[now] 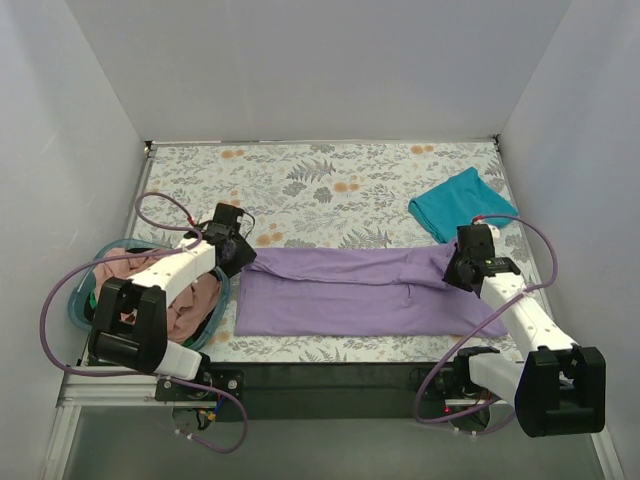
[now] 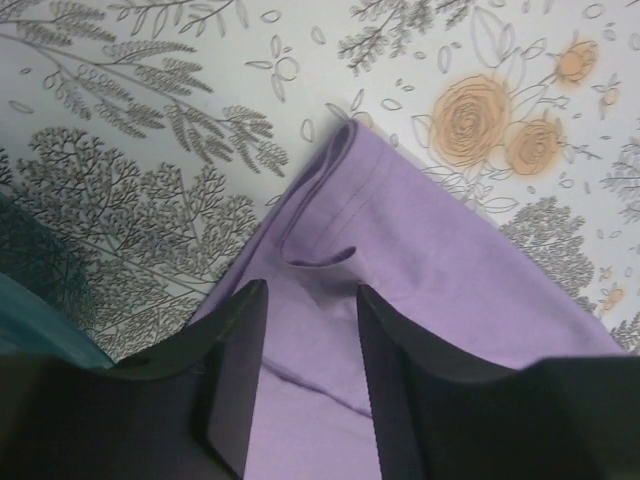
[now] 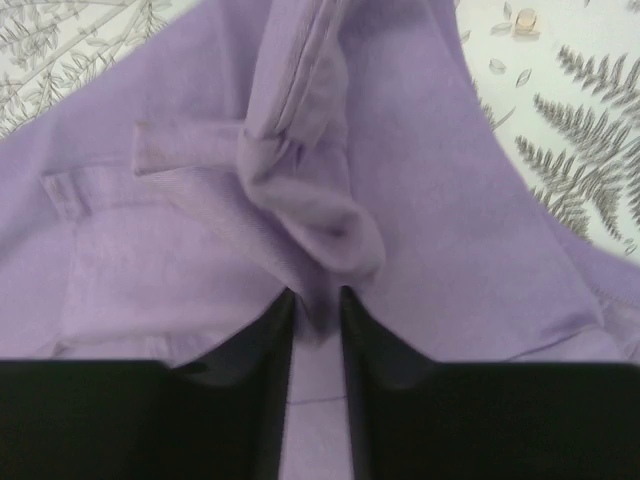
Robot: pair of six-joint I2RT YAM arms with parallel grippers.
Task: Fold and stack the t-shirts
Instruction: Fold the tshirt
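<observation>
The lavender t-shirt lies folded into a long band across the front of the table. My left gripper is at its left end. In the left wrist view its jaws are open just above the lavender cloth, which lies flat by a folded corner. My right gripper is at the shirt's right end. It is slightly open at a bunched fold of the lavender cloth near the collar. A folded teal t-shirt lies at the back right. Dusty pink t-shirts sit in the basket.
The round teal basket stands at the table's left front edge, under my left arm. White walls close in the left, back and right sides. The flower-print table cover shows behind the lavender shirt.
</observation>
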